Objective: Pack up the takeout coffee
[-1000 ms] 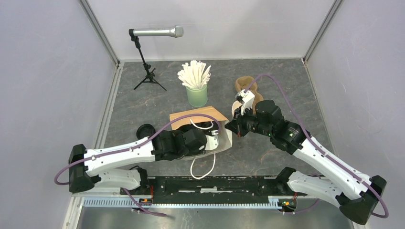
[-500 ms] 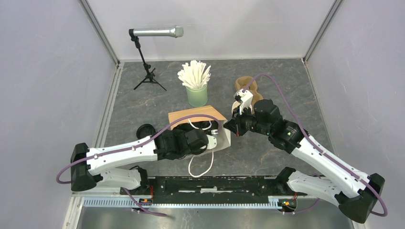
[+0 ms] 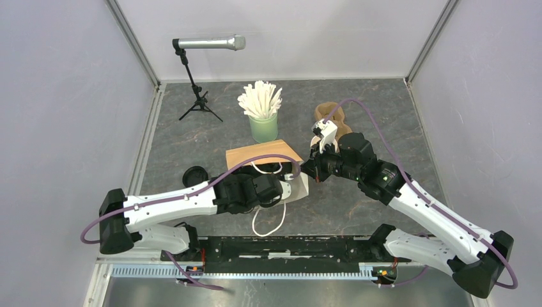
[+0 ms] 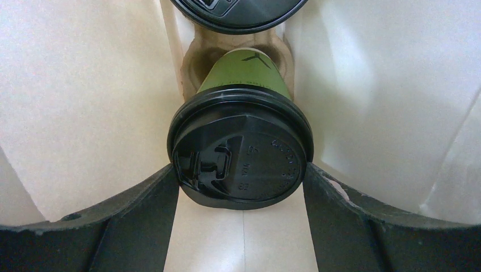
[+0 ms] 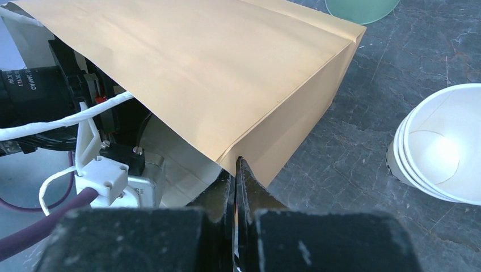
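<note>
An olive-green takeout coffee cup (image 4: 241, 73) with a black lid (image 4: 241, 150) sits in a pulp carrier (image 4: 193, 62) inside the paper bag (image 3: 262, 153). My left gripper (image 4: 240, 170) reaches into the bag's mouth, with both fingers pressed against the sides of that lid. Behind it, at the top edge of the left wrist view, shows the black lid of a second cup (image 4: 235, 11); its body is hidden. My right gripper (image 5: 236, 164) is shut on the right edge of the bag's (image 5: 215, 73) mouth, and it also shows from above (image 3: 305, 171).
A mint-green cup of white sticks (image 3: 263, 128) stands behind the bag. Stacked lidless cream cups (image 5: 437, 141) lie right of it. A loose black lid (image 3: 195, 174) lies left of the bag, and a microphone on a stand (image 3: 208, 43) is at the back left. The bag's white handle loop (image 3: 268, 224) trails toward me.
My left arm has shifted slightly right, its gripper staying nearly in place in the bag. The right gripper has crept slightly back with the bag's edge, and the bag's top has shifted a little.
</note>
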`<state>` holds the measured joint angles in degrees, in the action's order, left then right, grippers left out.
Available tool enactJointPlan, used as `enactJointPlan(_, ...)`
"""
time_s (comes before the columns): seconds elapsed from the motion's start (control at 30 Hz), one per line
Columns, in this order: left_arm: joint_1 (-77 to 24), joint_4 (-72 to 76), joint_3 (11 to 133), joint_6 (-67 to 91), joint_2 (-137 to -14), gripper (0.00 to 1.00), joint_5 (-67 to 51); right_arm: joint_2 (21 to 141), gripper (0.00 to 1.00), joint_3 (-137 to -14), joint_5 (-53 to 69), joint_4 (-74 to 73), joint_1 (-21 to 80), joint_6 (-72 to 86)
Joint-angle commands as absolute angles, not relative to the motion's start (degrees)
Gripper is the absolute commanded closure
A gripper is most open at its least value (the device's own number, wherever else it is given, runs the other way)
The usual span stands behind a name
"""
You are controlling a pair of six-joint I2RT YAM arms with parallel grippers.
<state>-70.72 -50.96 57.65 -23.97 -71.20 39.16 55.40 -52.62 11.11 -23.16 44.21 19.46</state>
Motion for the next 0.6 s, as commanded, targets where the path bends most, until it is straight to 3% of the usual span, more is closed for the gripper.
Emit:
enactJointPlan(0.0, -70.49, -51.33, 58.76, -25.17, -70.96, 0.63, 41.89, 55.53, 1.0, -52.47, 11.76, -22.09, 44.12, 18.76)
enactJointPlan(0.57, -70.0, -47.59, 54.93, -25.83, -71.49, 0.62, 40.57, 54.75, 1.0, -51.29, 15.15, -17.83, 44.12, 18.85)
